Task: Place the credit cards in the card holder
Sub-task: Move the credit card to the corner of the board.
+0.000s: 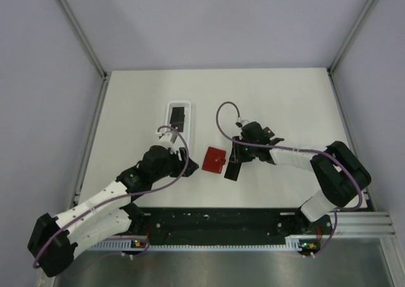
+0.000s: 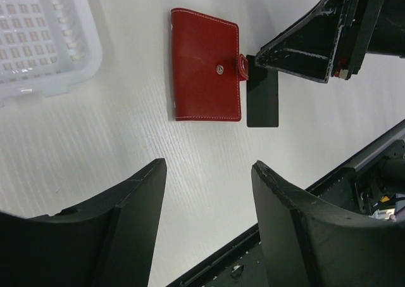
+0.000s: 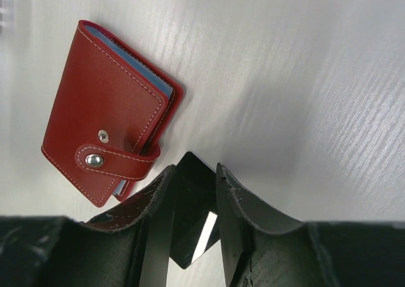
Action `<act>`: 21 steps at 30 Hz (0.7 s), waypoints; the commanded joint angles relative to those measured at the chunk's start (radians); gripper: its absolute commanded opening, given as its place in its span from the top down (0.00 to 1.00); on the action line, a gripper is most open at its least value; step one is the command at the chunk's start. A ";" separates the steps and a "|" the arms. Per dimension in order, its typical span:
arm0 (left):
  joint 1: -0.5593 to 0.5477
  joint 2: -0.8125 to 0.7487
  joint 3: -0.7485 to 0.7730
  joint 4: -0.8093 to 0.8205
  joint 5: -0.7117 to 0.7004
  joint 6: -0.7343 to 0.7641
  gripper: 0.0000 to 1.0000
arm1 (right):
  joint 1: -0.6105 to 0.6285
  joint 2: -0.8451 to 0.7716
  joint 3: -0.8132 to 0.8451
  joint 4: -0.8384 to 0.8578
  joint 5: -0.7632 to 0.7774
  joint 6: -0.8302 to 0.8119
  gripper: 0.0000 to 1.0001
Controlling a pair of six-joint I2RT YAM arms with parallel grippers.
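The card holder [image 1: 215,158] [image 2: 207,65] [image 3: 107,109] is a red wallet lying shut on the table, its tab unsnapped. A black credit card [image 1: 232,170] [image 2: 262,100] lies flat just right of it. My right gripper [image 1: 236,156] [image 3: 194,170] hangs over that card's end with its jaws a narrow gap apart; the card [image 3: 190,198] shows through the gap and passes under both fingers. Another black credit card [image 1: 178,116] rests in the white tray. My left gripper [image 1: 183,154] [image 2: 209,166] stands open and empty, left of the wallet.
A white oblong plastic tray [image 1: 188,132] [image 2: 44,46] with a grid floor sits behind the left gripper. The black rail [image 1: 215,220] runs along the table's near edge. Grey walls close in the table on three sides.
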 commanded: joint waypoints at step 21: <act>-0.111 -0.051 -0.124 0.108 0.015 -0.089 0.45 | 0.165 -0.169 -0.168 -0.102 0.115 0.129 0.69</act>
